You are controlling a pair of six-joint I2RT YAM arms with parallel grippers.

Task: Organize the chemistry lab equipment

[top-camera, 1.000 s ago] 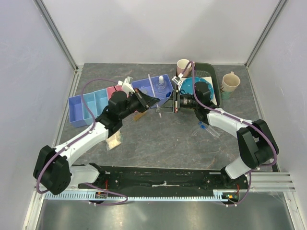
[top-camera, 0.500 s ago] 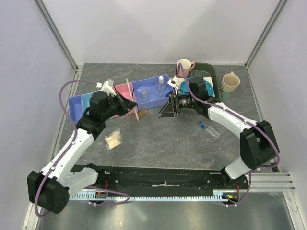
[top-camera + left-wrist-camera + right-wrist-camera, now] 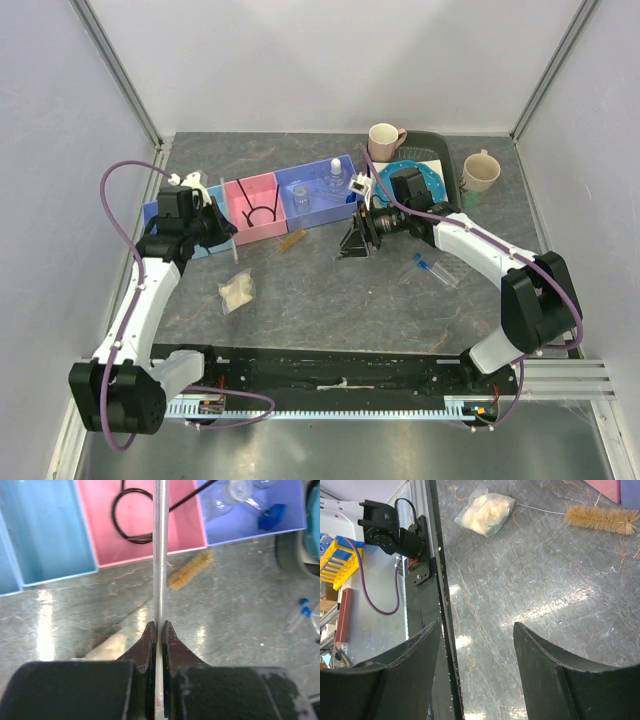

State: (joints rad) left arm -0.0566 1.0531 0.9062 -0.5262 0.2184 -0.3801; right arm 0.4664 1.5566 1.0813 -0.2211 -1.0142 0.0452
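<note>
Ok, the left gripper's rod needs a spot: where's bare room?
Bare: the light-blue compartment, and the table between the small bag and the blue-capped vials. Crowded: the purple compartment and the back right around the mugs.

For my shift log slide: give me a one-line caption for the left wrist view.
Left gripper shut on a thin rod, framed against the pink bin holding the black wire loop.

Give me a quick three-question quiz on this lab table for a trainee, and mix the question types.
1. True or false: the left pincer is shut on the thin silvery rod.
2. Where does the black wire loop lie? A the light blue section, B the pink compartment, C the purple section.
3. Fill in: the right pincer stands ____, with nothing in it.
Key: 1 true; 2 B; 3 open.
</note>
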